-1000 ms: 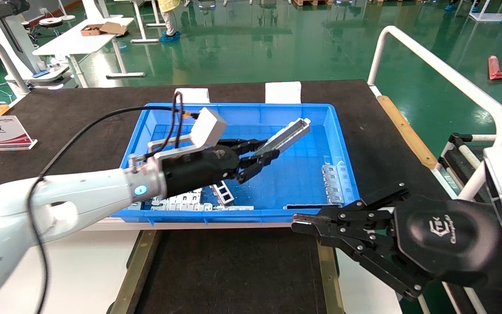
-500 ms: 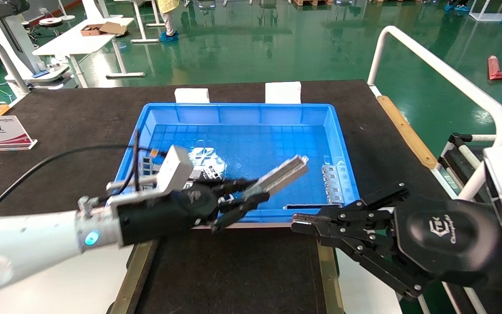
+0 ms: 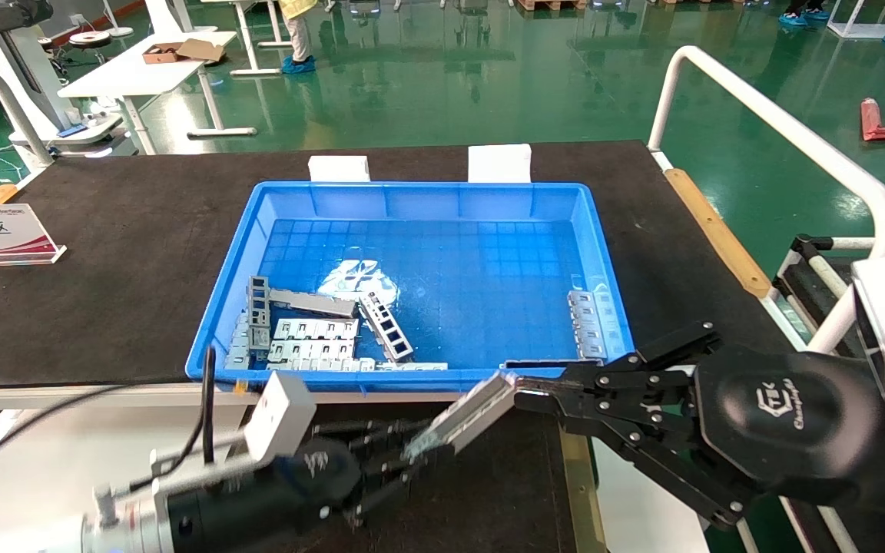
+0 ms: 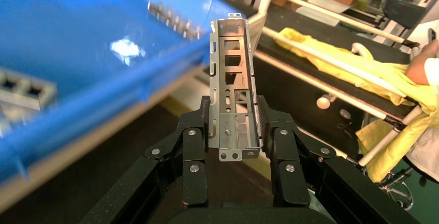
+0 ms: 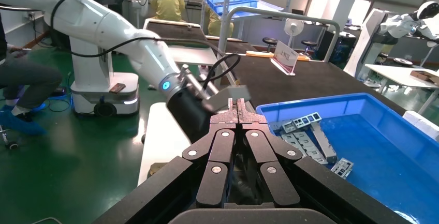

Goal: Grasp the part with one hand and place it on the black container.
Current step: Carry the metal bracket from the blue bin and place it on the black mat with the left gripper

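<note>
Green glossy shop floor behind; a bench (image 3: 104,230) with a black textured mat carried the blue bin (image 3: 442,201), a ribbed-floor plastic tub; several silver stamped brackets (image 3: 312,338) lay in its near-left corner, one more slotted piece (image 3: 585,324) against its right wall. Just in front of the bin sat the black container (image 3: 473,499), matte black floor, olive-bronze side rails (image 3: 236,480).

Left tool (image 3: 404,461) hung low over the black container, its fingers (image 4: 192,146) clamped on the near end of the part (image 3: 467,413); the part slanted up and to the right, its far end just beside the tip of the right tool (image 3: 528,395), contact not resolvable in the head view.

Left wrist view alone showed the part's form (image 4: 233,94): a thin folded silver-grey channel, raised side flanges, a row of rectangular slots along the web, small rivet holes near the gripped end; black finger links pressed on both flanges.

Right tool parked at the container's right rail; right wrist view showed its fingers (image 5: 222,146) together, tips meeting.
</note>
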